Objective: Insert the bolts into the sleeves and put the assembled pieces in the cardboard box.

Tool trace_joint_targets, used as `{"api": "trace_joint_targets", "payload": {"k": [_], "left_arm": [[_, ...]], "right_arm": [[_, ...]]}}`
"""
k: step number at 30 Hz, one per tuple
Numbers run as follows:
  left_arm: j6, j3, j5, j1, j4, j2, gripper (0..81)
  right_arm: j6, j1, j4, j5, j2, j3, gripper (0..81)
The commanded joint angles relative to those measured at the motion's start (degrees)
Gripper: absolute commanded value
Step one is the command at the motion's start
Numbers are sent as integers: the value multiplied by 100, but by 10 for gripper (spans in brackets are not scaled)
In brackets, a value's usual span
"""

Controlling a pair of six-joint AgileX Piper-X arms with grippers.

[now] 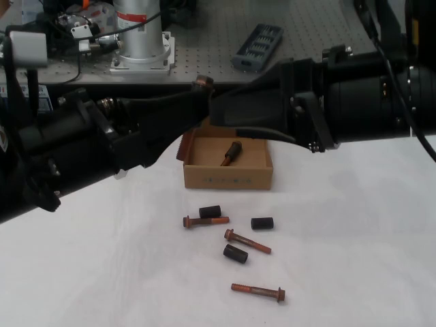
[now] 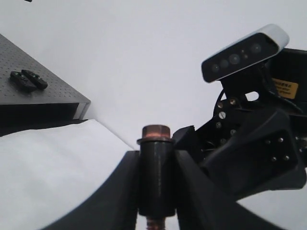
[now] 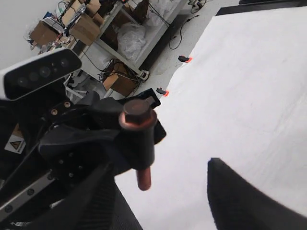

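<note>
The white cloth-covered tabletop point(image 1: 354, 259) is carrying the work, and a grey perforated metal plate point(image 1: 306, 34) is lying beyond its far edge. Two black arms are meeting in the air over the far middle of the tabletop. Below them a shallow brown cardboard box point(image 1: 228, 180) is holding one assembled piece point(image 1: 231, 153).

The left tool point(image 2: 156, 165) is clenching a short black cylindrical sleeve point(image 2: 156, 187) with a copper-coloured hex-head bolt point(image 2: 156, 132) sitting through it, head above and tip poking out below. The right tool point(image 3: 168, 201) is hanging released just beside it, jaws apart, gripping nothing.

Toward the near edge, three loose bolts point(image 1: 247, 241) and three loose sleeves point(image 1: 236, 254) are lying close together.

The insertion is looking complete for this piece. The next move is calling for the right arm to close on it and the left arm to let go.

Cluttered metal shelves point(image 3: 110, 28) are standing in the room beyond.
</note>
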Motion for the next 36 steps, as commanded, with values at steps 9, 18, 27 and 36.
{"api": "trace_joint_targets", "payload": {"k": [9, 18, 27, 36], "left_arm": [[621, -75, -350, -1, -118, -76, 6], [1220, -947, -411, 252, 1136, 846, 6], [1440, -2897, -585, 414, 1983, 3029, 6], [1820, -5395, -755, 414, 3326, 5295, 6]], "right_arm": [[-162, -138, 256, -324, -137, -21, 427], [-1916, -778, 2259, -236, -562, -21, 417], [-3893, -1603, 4488, 1042, -780, -21, 314], [-4372, -1747, 4870, 1850, -835, -21, 15]]}}
